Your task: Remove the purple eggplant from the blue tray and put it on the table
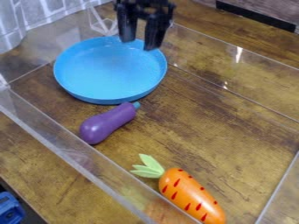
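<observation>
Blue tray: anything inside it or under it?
The blue tray shows bare floor inside, though the tool hides part of its far edge. Its underside rests out of sight, so what lies beneath cannot be seen.

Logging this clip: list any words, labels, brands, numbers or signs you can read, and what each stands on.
No readable text on the purple toy eggplant, orange toy carrot, round blue plastic tray or black robot gripper.

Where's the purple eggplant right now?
In the camera view, the purple eggplant lies on the table, left of centre, just below the blue tray.
</observation>
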You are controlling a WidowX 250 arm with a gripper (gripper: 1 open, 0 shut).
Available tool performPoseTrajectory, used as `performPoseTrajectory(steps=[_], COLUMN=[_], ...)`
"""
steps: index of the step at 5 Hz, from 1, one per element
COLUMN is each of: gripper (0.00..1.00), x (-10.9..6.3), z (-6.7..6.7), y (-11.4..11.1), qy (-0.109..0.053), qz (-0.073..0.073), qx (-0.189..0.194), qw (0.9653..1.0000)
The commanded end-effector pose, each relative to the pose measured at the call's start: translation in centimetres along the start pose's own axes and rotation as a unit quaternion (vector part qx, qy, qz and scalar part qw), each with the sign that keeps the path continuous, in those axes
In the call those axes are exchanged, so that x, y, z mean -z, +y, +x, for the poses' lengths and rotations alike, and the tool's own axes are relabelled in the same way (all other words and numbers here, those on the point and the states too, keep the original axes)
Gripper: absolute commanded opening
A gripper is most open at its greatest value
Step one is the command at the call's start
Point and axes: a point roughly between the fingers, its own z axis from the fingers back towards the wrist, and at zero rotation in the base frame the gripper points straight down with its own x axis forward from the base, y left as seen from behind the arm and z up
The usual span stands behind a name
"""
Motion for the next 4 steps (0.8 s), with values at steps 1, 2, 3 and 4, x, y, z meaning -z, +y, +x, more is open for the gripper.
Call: performPoseTrajectory(steps=[1, 2, 3, 4], gripper=[1.0, 1.0, 1.0, 1.0], x=[-1.3, 0.0, 0.5, 1.3], z=[-1.7, -2.6, -2.8, -3.1], y=[-0.2, -1.0, -0.8, -0.7], qy=[-0.031, -0.021, -0.021, -0.022], qz=[0.008, 0.012, 0.009, 0.008], qx=[-0.014, 0.002, 0.012, 0.034], qw=[0.9994, 0.9997, 0.9997, 0.9991])
